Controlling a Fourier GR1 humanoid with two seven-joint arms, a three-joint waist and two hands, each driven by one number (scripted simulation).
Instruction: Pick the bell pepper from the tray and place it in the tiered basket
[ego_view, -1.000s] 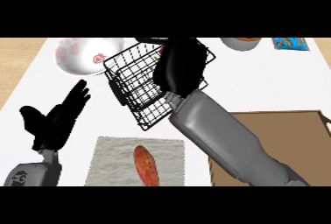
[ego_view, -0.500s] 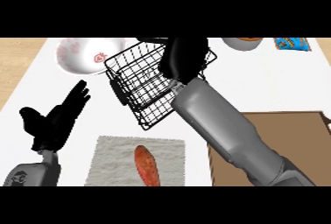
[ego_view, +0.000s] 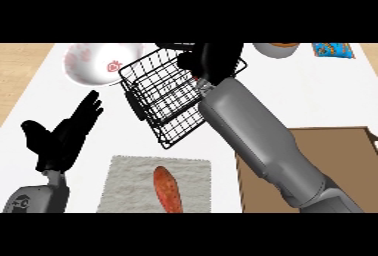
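Right hand (ego_view: 215, 59) is up over the black wire tiered basket (ego_view: 159, 97), at its upper right rim, grey forearm running down to the lower right of the head view. Fingers look curled downward into the basket top, but whether they close on anything cannot be told; the hand hides most of what is under it. Bell pepper visible only as a red sliver under the right hand, at the basket. The basket sits tilted on the white counter (ego_view: 325, 90), mid-frame, mesh side facing the camera. Left hand (ego_view: 63, 137) rests at the left, fingers straight and spread, pointing up, holding nothing, well apart from the basket. Below the basket lies a grey-white cloth mat (ego_view: 125, 182) with an orange-red elongated vegetable (ego_view: 167, 189) on it, lying lengthwise. Brown wooden tray (ego_view: 339, 155) at lower right, partly covered by the right forearm. White bowl with red print (ego_view: 100, 62) at upper left, just beside the basket. Another bowl (ego_view: 277, 49) and a blue packet (ego_view: 332, 50) at the top right edge.
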